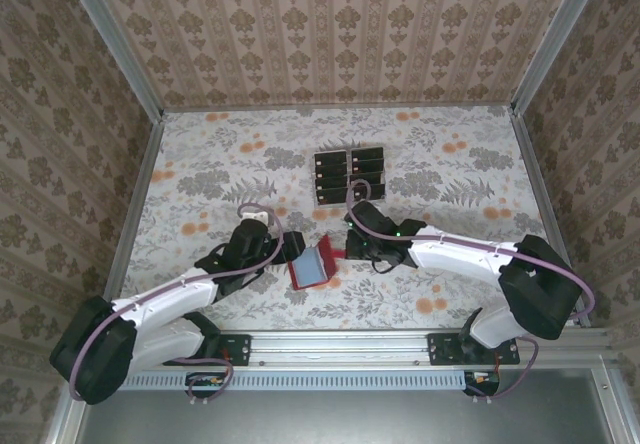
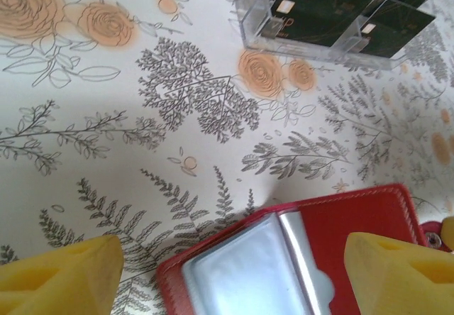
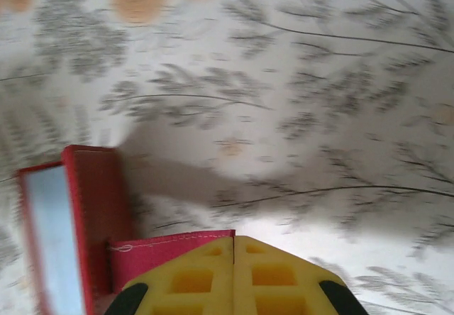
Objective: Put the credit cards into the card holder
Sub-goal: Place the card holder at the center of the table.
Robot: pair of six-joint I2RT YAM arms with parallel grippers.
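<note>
The holder (image 1: 313, 266) is seen held open above the worktop (image 1: 450, 164), near the middle of the near edge, with its greyish inside turned up. The cards (image 2: 319, 3) are not yet moved: they are standing in the clear rack (image 2: 305, 42), further toward the back edge and apart from the holder. The left gripper (image 2: 230, 265) is released, with its fingers (image 2: 64, 279) spread wide over the holder, one at each side; nothing is grasped by it. The right gripper (image 3: 234, 272) is clenched, and its tips are set against a red flap (image 3: 170, 247) at the edge of the holder. The flap is really pinched, not only pressed down. The task is judged to be at its beginning, because no card is carried and none is seen inside the holder. Several things could go wrong from here. If the flap is let go or slips, the holder may fold shut and the pocket would be lost. If the left gripper is closed at this place, the soft holder may be squeezed or pushed aside. When a card is taken later, the light rack may be tipped or dragged by the fingers.
</note>
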